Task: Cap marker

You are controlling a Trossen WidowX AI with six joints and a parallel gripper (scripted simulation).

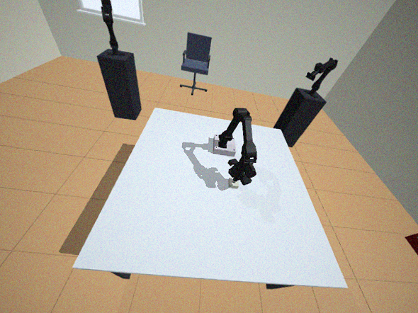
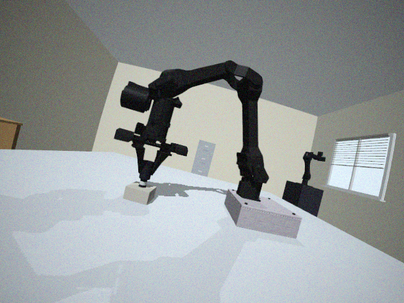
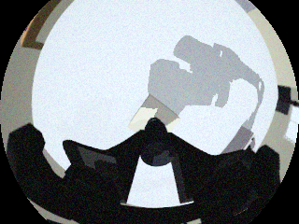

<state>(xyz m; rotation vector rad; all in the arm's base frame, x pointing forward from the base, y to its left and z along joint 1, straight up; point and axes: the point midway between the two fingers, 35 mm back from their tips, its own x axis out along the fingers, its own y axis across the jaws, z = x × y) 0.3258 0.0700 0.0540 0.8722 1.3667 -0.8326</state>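
The beige holder block (image 1: 233, 186) (image 2: 135, 192) (image 3: 145, 117) sits on the white table (image 1: 197, 234). The marker (image 2: 142, 184) stands in it; only its white band and a dark bit below show in the exterior view. My gripper (image 2: 145, 176) (image 3: 155, 134) is low over the block, slightly tilted, and shut on the dark cap (image 2: 147, 166). The cap and fingertips are lined up with the marker, just above its white band, and hide its upper part. The cap appears to be around the marker's top, but dark parts merge, so how far it is on cannot be told.
The arm's pale pink base (image 1: 224, 148) (image 2: 267, 218) stands on the table behind the holder block. Two dark pedestals (image 1: 120, 85) (image 1: 300, 112) with other arms and an office chair (image 1: 196, 55) stand beyond the table.
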